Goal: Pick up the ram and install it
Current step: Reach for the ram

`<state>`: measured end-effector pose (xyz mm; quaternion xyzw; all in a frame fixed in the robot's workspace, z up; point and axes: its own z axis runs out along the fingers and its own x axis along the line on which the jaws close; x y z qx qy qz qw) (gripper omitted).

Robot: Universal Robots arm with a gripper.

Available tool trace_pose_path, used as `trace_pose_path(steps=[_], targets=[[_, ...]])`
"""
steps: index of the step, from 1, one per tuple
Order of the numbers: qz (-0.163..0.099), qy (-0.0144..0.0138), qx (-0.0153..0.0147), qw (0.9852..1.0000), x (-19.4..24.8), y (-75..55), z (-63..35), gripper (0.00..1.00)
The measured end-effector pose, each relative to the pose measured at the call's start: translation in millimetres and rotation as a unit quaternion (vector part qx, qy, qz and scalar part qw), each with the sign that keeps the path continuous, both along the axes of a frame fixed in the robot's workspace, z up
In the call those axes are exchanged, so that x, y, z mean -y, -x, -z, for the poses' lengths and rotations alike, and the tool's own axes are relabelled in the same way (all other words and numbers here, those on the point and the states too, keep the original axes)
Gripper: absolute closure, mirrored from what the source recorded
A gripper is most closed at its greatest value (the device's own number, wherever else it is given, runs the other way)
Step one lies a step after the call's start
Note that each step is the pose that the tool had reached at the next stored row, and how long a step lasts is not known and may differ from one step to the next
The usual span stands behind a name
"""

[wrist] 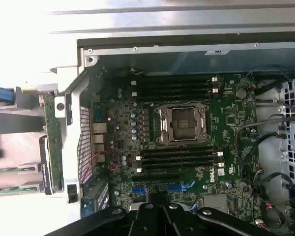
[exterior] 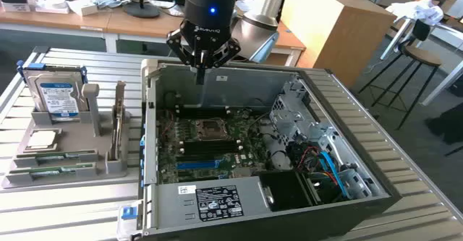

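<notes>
Ram (exterior: 52, 170) stands in tray (exterior: 72, 179), well apart from hand (exterior: 200, 80).

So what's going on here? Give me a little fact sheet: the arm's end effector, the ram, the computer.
End effector: shut, nothing visible in it, above the open computer case
Ram: standing on its long edge in the grey tray, at the exterior view's left of the case
Memory slots: black, empty
Task state: ram not yet picked up
</notes>
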<state>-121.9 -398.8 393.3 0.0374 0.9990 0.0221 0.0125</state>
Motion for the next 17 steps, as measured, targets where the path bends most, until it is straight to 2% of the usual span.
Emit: trace_pose_path(steps=[12,17], targets=[[0.000,0.0000,0.0000,1.0000,0.0,0.2,0.0,0.90],[0.000,0.0000,0.0000,1.0000,0.0,6.6,0.0,0.90]])
